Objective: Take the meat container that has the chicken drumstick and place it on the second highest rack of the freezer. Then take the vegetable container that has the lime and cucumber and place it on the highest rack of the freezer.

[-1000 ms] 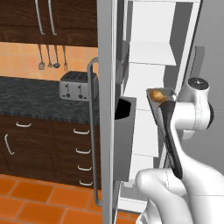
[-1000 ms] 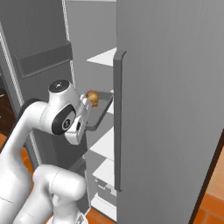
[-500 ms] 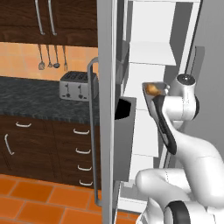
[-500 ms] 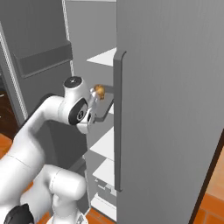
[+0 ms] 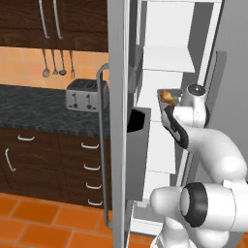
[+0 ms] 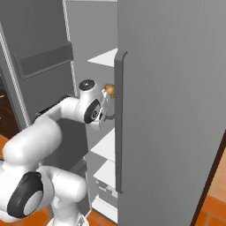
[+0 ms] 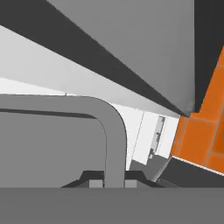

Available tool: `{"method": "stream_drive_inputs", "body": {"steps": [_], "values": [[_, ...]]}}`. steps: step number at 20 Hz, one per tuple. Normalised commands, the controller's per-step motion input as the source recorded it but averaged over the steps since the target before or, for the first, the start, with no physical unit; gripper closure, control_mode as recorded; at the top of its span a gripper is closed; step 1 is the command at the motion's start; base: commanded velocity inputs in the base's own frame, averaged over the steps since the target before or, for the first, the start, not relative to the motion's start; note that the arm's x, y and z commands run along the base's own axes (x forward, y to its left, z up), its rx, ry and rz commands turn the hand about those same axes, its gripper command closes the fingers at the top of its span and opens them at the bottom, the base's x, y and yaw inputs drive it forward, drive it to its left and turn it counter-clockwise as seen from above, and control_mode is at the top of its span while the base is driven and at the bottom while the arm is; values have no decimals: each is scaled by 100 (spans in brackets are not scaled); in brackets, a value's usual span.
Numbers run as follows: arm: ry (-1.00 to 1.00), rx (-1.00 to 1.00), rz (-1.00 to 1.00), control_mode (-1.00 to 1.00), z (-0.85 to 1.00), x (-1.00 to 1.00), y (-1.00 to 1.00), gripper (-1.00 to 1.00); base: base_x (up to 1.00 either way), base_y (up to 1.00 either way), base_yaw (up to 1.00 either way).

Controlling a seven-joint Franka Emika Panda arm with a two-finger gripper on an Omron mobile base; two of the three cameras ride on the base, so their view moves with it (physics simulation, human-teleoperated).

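The meat container [image 5: 170, 100] is a grey tray with the golden-brown chicken drumstick [image 5: 166, 95] in it. It is held inside the freezer [image 5: 160, 140], below a white rack [image 5: 167, 60]. From the right, the drumstick [image 6: 109, 90] peeks out beside the grey door edge. In the hand view my gripper [image 7: 114, 183] is shut on the container's curved grey rim [image 7: 111, 131]. Whether the tray rests on the second highest rack I cannot tell; my arm hides that spot. The vegetable container with the lime and cucumber is out of view.
The open freezer door [image 5: 118, 121] stands left of my arm with a grey bin [image 5: 138, 150] and a long handle [image 5: 102, 145]. The closed grey fridge door [image 6: 176, 110] is close on the right. A toaster [image 5: 86, 94] sits on the dark counter [image 5: 34, 109].
My arm has stretched forward and carried the container with the drumstick deeper into the freezer and slightly higher. The gripper has stayed shut.
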Motion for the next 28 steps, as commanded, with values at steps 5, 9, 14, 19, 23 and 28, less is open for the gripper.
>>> {"method": "stream_drive_inputs", "body": {"steps": [5, 9, 14, 19, 23, 28], "values": [[0, 0, -4, -100, -4, 69, -27, 100, 0, 0, 0], [0, 0, -1, -100, 0, 66, -27, 100, 0, 0, 0], [0, 0, 0, -100, -2, 42, -18, 100, 0, 0, 0], [0, 0, 0, -100, -10, 46, -8, 100, 0, 0, 0], [0, 0, 0, -100, -27, 45, 0, 100, 0, 0, 0], [0, 0, 0, -100, -24, 48, -1, 100, 0, 0, 0]]}}
